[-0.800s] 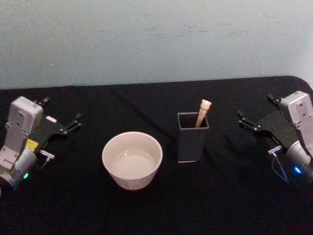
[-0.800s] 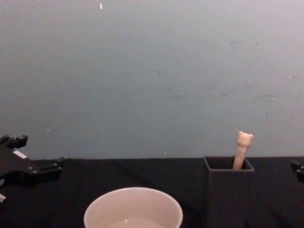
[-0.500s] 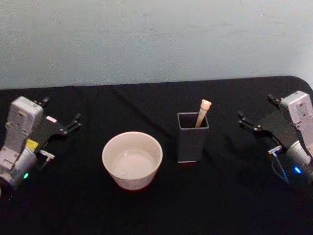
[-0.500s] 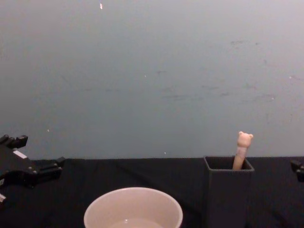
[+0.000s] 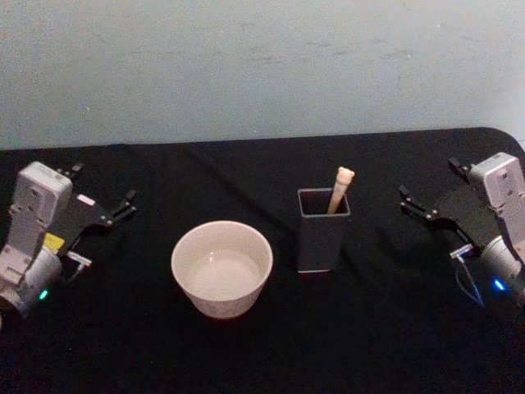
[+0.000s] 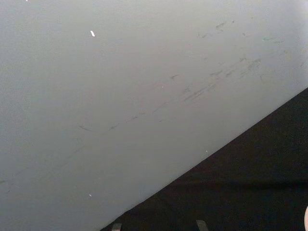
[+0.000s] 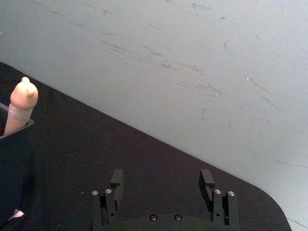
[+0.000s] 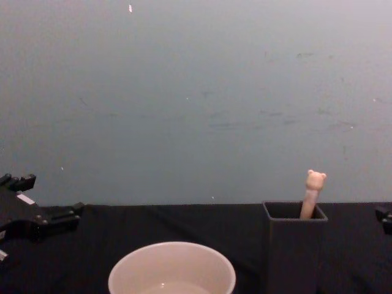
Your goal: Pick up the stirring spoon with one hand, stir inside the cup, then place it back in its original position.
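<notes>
The beige bear-headed stirring spoon [image 5: 340, 187] is sitting untouched in the dark grey square holder [image 5: 322, 240]. My left gripper [image 5: 102, 183] and right gripper [image 5: 428, 179] are hanging open and empty, flanking that holder.

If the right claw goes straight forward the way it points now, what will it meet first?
Probably nothing on the table: the right claw, open, aims past the holder and stirring spoon, which stand to one side, toward the wall. Depth is unclear.

Looks like a plain robot test room — black-draped table [image 5: 271, 353] under the right gripper [image 7: 161, 179], scuffed bare wall [image 7: 192, 57] beyond it.
</notes>
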Controlling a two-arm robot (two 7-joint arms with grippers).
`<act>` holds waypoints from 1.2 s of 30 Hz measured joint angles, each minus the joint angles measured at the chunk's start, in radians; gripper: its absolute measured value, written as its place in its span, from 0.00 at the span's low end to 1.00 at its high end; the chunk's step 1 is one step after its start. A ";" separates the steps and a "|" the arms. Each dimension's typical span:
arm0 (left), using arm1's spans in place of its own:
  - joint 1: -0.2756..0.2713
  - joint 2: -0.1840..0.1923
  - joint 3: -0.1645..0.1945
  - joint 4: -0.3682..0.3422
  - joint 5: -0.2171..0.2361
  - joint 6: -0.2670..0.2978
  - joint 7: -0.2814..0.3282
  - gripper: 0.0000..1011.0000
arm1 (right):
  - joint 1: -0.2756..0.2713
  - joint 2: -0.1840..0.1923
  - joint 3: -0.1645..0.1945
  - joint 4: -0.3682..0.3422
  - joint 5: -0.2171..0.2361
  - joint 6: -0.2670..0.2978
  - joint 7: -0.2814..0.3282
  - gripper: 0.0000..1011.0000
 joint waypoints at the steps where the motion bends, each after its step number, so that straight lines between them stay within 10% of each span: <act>1: 0.000 0.000 0.000 0.000 0.000 0.000 0.000 0.99 | 0.000 0.000 0.000 0.000 0.000 0.000 0.000 0.99; 36: 0.000 0.000 0.000 0.000 0.000 0.000 0.000 0.99 | 0.000 0.000 0.000 0.000 0.000 0.000 0.000 0.99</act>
